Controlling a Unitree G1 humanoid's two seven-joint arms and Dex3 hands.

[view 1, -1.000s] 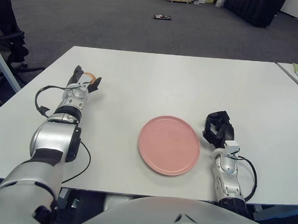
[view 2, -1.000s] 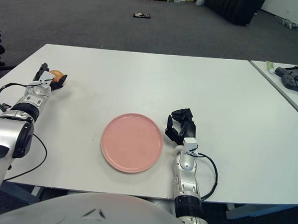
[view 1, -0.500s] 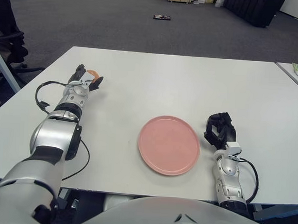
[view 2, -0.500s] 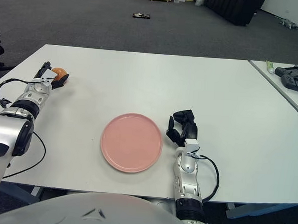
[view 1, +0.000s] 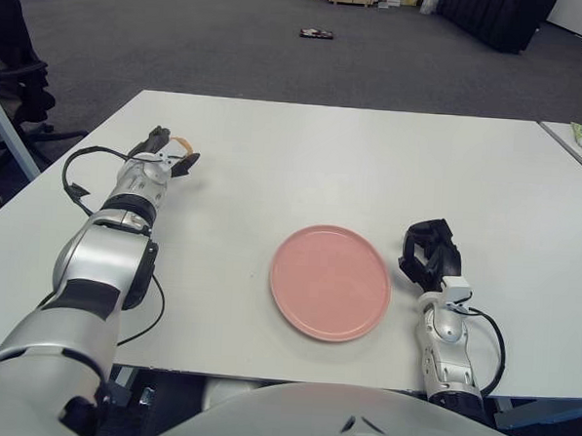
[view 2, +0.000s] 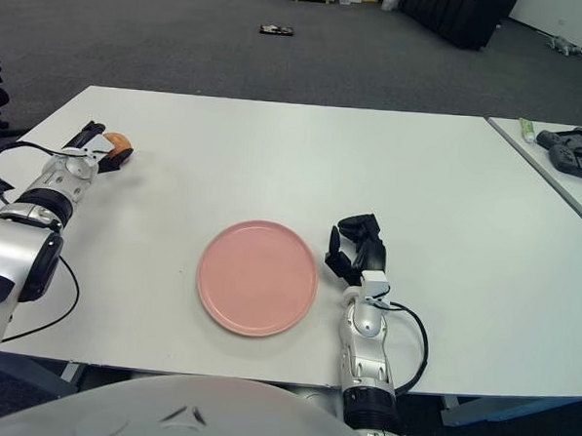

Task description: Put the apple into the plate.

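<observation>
A small orange-red apple (view 2: pixel 119 142) is at the far left of the white table, between the fingers of my left hand (view 2: pixel 101 149). The hand lies low over the table with its fingers open around the apple, which is mostly hidden by them. The apple also shows in the left eye view (view 1: pixel 183 140). A round pink plate (view 1: pixel 332 282) lies empty at the front centre of the table, well to the right of the apple. My right hand (view 1: pixel 429 253) rests on the table just right of the plate, fingers curled, holding nothing.
A second table at the right carries a black controller (view 2: pixel 573 155) and a small green item (view 2: pixel 527 130). A black office chair (view 1: pixel 16 67) stands off the table's left side. The left hand's cable (view 1: pixel 79 168) loops near the left edge.
My left hand has shifted slightly farther away and to the left, and the apple moved slightly to the right. The right hand and the plate stay put.
</observation>
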